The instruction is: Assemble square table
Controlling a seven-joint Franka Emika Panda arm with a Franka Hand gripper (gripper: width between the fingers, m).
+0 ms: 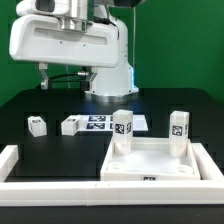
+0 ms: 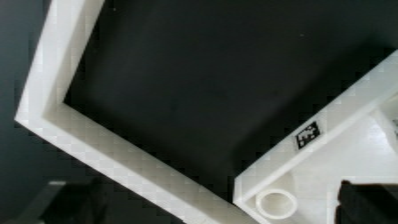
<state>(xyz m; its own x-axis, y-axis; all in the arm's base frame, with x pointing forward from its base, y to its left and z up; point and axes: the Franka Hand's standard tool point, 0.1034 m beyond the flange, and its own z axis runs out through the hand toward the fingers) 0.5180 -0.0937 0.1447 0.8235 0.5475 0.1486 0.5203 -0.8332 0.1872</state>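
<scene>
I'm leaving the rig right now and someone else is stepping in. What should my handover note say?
Gripper: open, holding nothing.
Tabletop: lies flat at the exterior view's right, sockets up.
Done: left standing leg and right standing leg are upright at its far corners. Whether they are tight cannot be told.
Left: outer loose leg and inner loose leg lie on the table, the inner one beside the marker board. Both near corners still need legs.

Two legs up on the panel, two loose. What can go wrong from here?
1. The small white block leg lies right beside the marker board; a grasp there may clip the board.
2. The two upright white legs on the large white square plastic panel may not be seated; a bump could topple them.
</scene>
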